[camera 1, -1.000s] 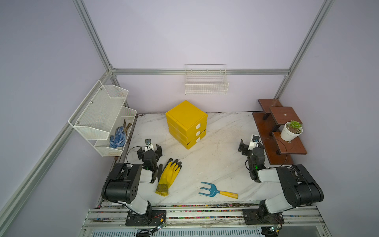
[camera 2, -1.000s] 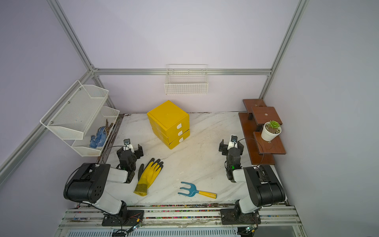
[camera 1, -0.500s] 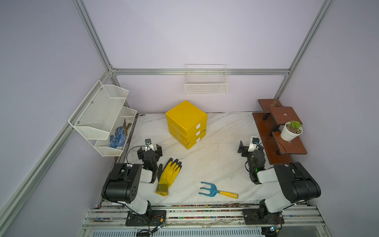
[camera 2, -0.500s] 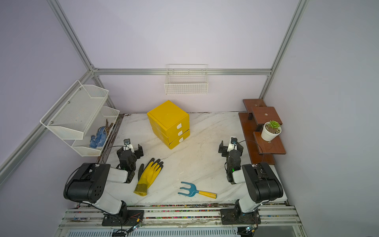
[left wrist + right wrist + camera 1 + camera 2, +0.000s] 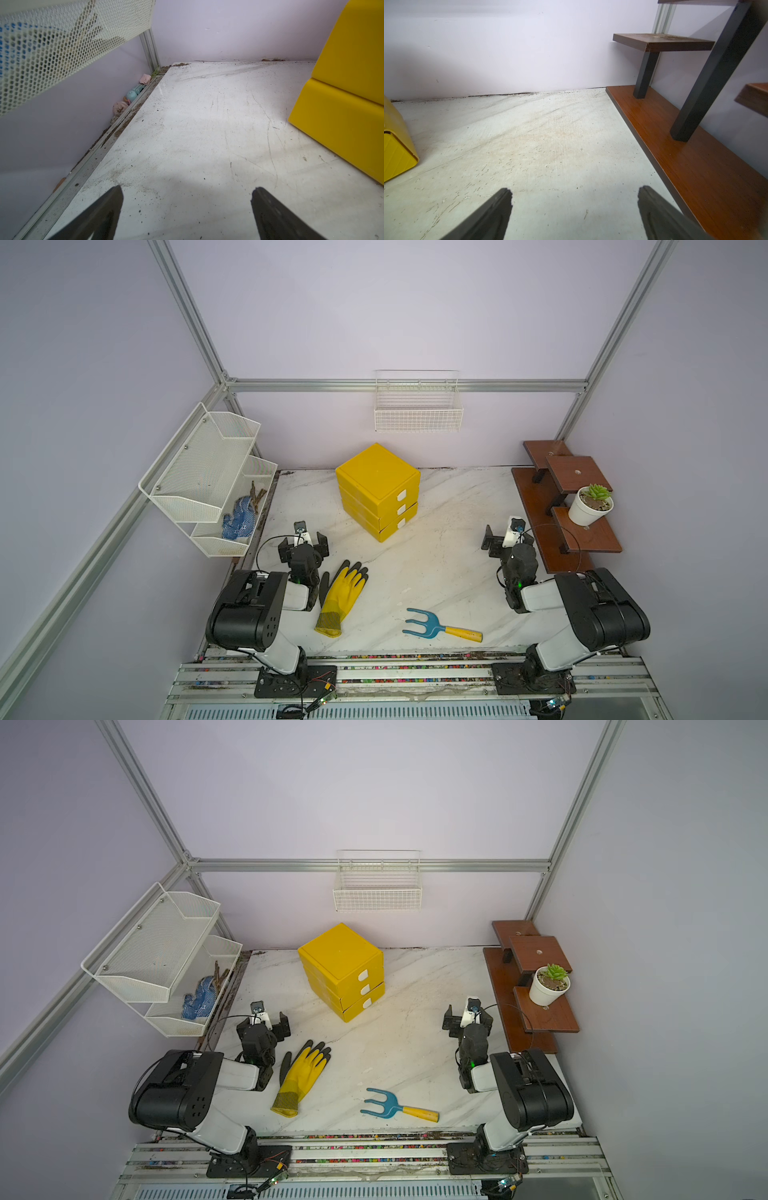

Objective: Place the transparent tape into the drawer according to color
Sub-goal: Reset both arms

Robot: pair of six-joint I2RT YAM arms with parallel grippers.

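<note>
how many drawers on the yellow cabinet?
3, stacked in the yellow cabinet: top drawer, middle drawer, bottom drawer. All shut; none appear hidden.

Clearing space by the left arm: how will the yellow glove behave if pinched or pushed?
Probably floppy: the yellow glove lies flat and limp on the table. Looks thin, so likely light; a push may bunch it. Flat, so it shouldn't roll.
</note>
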